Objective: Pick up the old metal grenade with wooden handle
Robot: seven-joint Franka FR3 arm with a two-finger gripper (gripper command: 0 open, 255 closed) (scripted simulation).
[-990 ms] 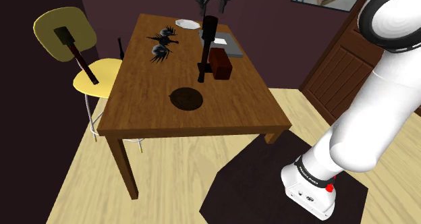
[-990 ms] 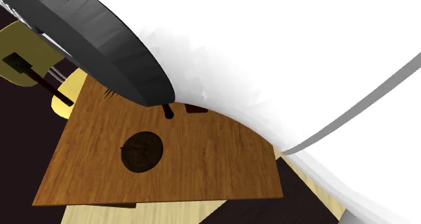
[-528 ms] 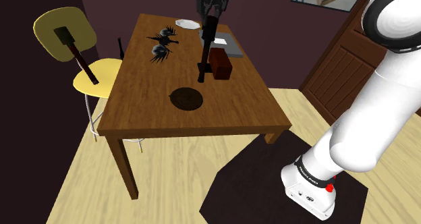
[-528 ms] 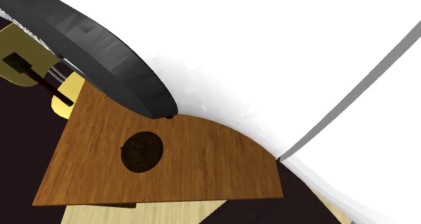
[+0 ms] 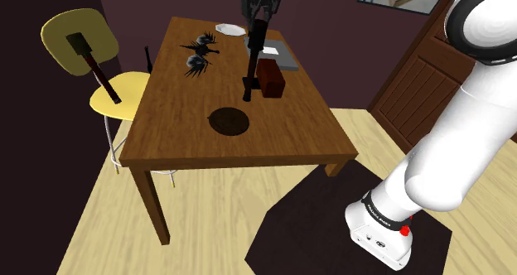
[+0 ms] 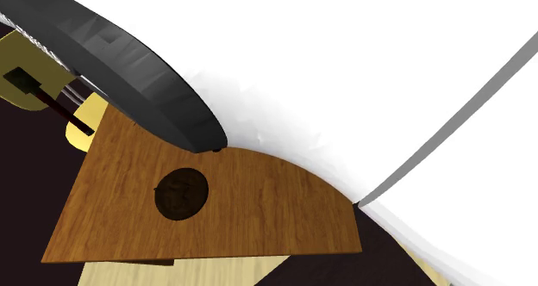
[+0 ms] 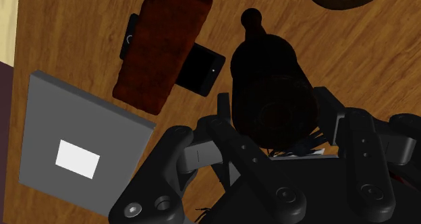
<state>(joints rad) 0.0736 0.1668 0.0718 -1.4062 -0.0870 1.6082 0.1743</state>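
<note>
The grenade (image 7: 266, 67) stands upright inside the claw (image 7: 274, 108).

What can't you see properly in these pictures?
Second exterior view: the arm covers the table's far end and whatever stands there.
Wrist view: the grenade is so dark that head and handle blur together.
Wrist view: a black flat thing lies partly under the brown box; unclear what it is.
Shoulder view: the spiky black things are too small to name.
</note>
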